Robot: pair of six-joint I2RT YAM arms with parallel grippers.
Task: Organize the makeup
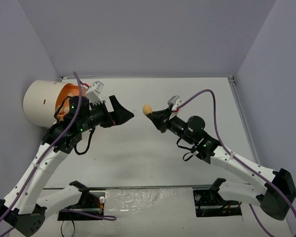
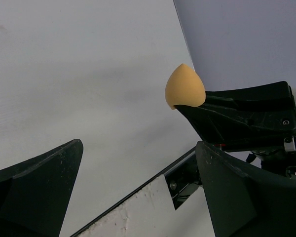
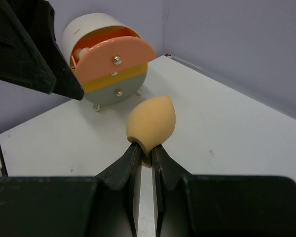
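Right wrist view shows our right hand (image 3: pixel 147 152) clenched on the blunt end of a peach sponge (image 3: pixel 151 121), held clear of the bench (image 3: pixel 227 128) at frame centre. We judge it is bound for the cream cylinder (image 3: pixel 113 59) at upper left. Our left hand (image 1: pixel 122 112) gapes empty opposite, and we cannot tell what the cylinder holds.

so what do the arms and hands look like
The left arm and right arm are white links with black joints, green lights and a purple cable along each. The left hand and right hand are black with two tapering fingers.
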